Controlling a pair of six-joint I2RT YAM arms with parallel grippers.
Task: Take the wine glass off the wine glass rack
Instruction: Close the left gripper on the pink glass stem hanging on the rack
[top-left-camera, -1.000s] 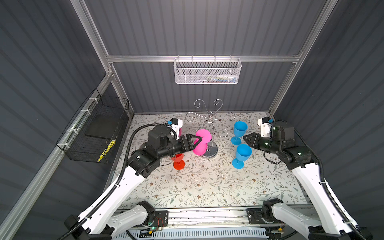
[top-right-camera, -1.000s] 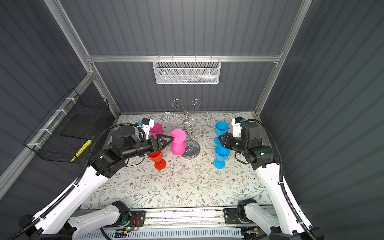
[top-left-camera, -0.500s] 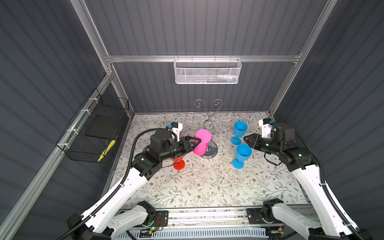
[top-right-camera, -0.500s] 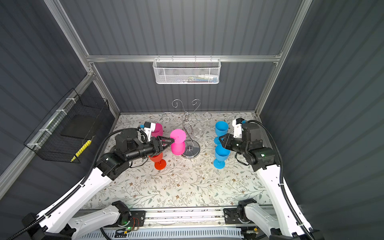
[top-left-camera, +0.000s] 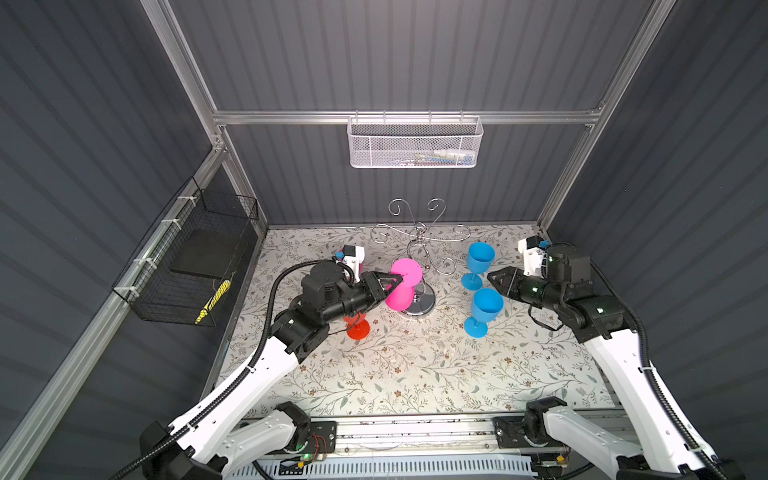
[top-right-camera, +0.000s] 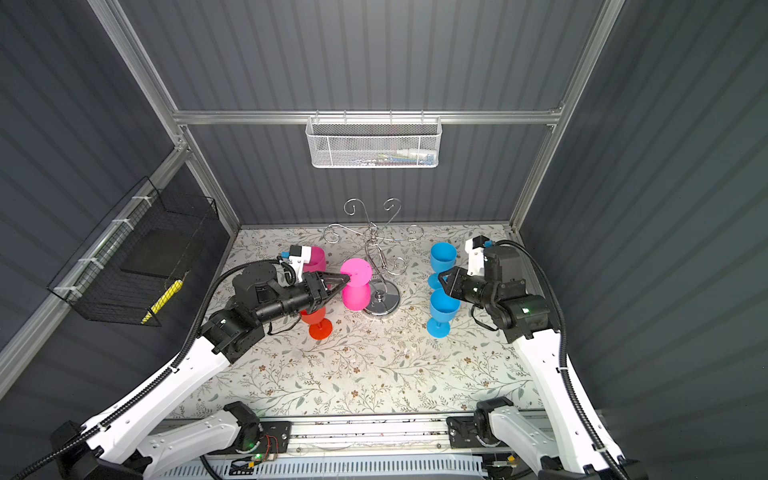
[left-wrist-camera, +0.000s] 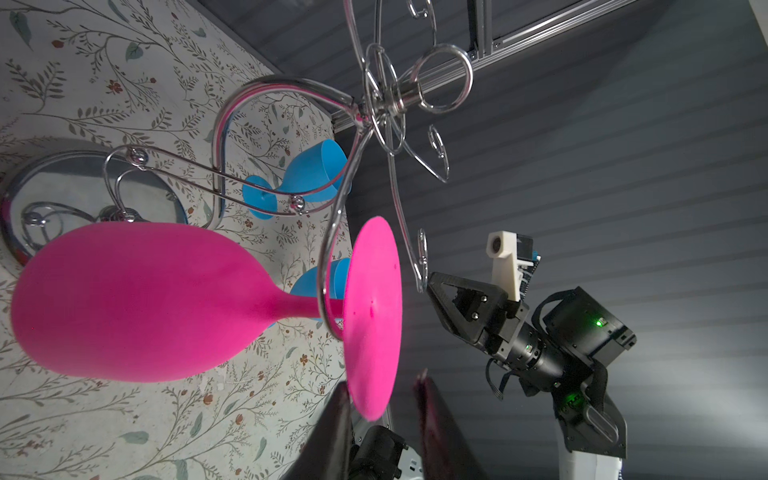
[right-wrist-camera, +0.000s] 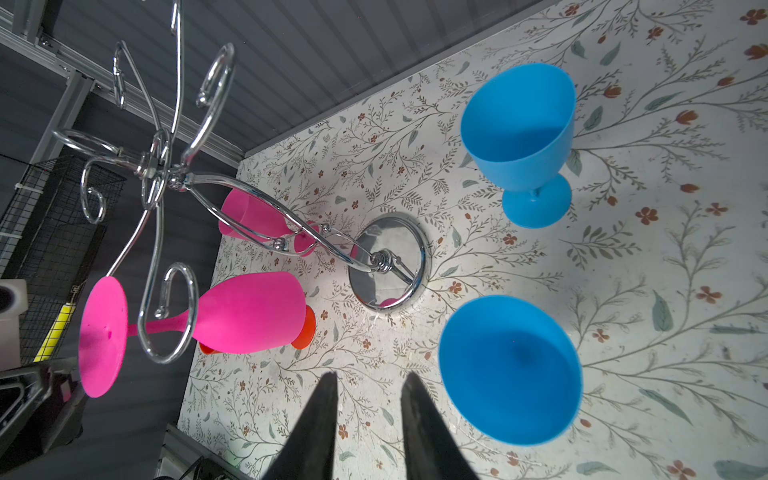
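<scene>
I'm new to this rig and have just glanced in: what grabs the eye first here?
A bright pink wine glass hangs upside down from the chrome wine glass rack mid-table, the left gripper straddling its foot. Right of the rack, a near blue glass and a far blue glass stand upright by the right gripper.

Five wine glasses (pink, blue, red), one rack, two baskets.

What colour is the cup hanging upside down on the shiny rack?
Bright pink. The hanging wine glass shows best in the left wrist view.
</scene>
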